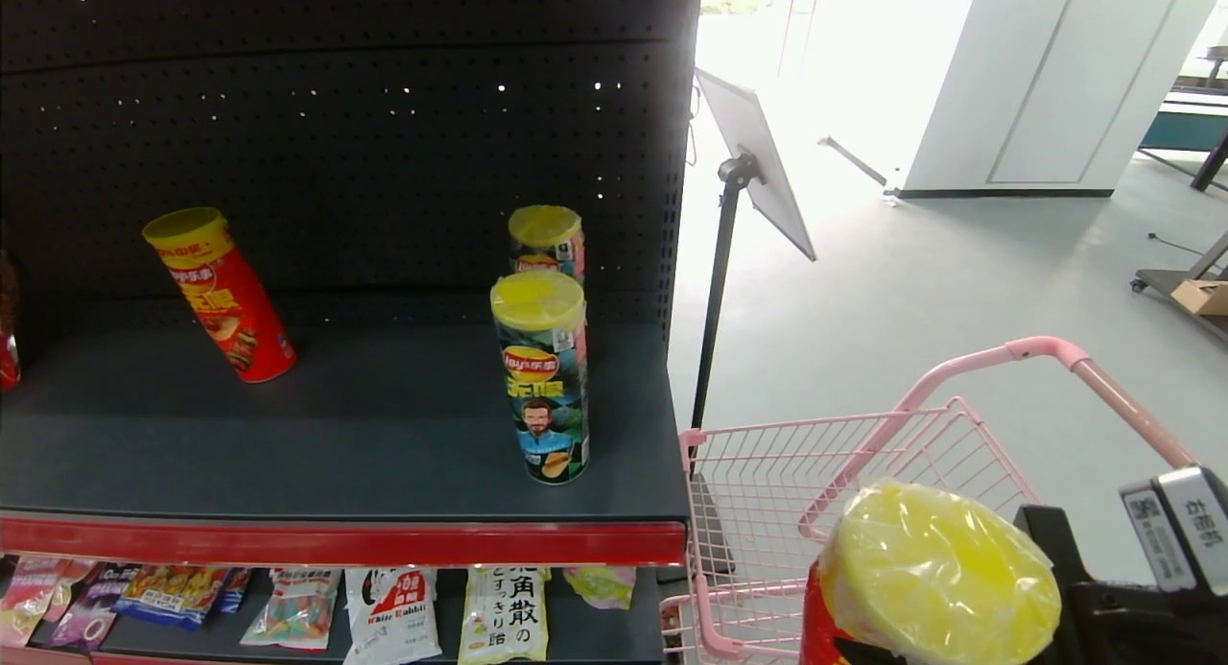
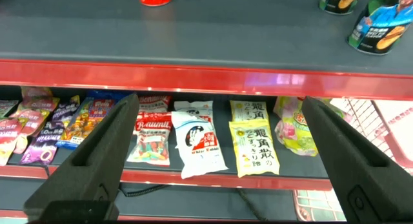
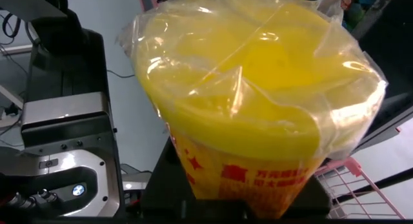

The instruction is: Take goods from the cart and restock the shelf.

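Note:
My right gripper (image 1: 959, 636) is shut on a red chips can with a film-wrapped yellow lid (image 1: 935, 574), held above the pink cart (image 1: 767, 473) at the lower right. The same can (image 3: 258, 114) looms close in the right wrist view. On the dark shelf board (image 1: 336, 435) a red can (image 1: 223, 298) stands at the left. Two green-blue cans stand at the right, one in front (image 1: 544, 382) and one behind (image 1: 547, 238). My left gripper (image 2: 219, 166) is open with nothing between its fingers, in front of the lower shelf below the red shelf edge (image 2: 206, 79).
Snack bags (image 1: 393, 612) lie in a row on the lower shelf. A sign stand on a black pole (image 1: 715, 291) rises between the shelf's right end and the cart. The board between the red can and the green-blue cans is bare.

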You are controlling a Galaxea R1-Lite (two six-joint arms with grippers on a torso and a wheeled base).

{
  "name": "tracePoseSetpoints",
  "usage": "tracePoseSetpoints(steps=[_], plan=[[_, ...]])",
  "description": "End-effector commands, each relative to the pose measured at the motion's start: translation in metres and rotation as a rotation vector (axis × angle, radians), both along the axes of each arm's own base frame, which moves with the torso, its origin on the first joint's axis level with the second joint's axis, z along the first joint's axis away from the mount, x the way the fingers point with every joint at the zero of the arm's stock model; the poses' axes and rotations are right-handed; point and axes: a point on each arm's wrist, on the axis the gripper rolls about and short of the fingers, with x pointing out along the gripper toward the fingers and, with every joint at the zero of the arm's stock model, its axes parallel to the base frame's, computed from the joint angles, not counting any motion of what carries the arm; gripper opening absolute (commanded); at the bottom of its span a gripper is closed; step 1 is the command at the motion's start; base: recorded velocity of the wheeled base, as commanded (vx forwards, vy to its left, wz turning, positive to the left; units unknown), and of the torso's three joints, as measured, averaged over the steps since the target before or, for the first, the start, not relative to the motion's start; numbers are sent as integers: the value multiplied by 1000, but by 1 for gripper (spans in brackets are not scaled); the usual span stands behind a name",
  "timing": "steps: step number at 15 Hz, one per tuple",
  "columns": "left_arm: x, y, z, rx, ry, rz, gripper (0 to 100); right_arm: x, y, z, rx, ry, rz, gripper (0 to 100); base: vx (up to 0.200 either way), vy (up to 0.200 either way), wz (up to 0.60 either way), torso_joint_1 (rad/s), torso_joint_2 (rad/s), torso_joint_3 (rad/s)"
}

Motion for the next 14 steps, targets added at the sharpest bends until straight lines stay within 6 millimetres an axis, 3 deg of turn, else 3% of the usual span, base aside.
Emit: tracePoseSetpoints(steps=[1, 8, 14], plan=[[0, 0, 0, 0, 0, 0, 100, 0, 0, -2, -6, 6, 2, 0, 0, 0, 0, -134, 300, 159], [0, 0, 0, 0, 0, 0, 100, 1, 2, -5, -19, 19, 5, 0, 0, 0, 0, -8, 19, 10], [0, 0, 0, 0, 0, 0, 100, 1, 7, -7, -28, 26, 26, 0, 0, 0, 0, -139, 307, 172]])
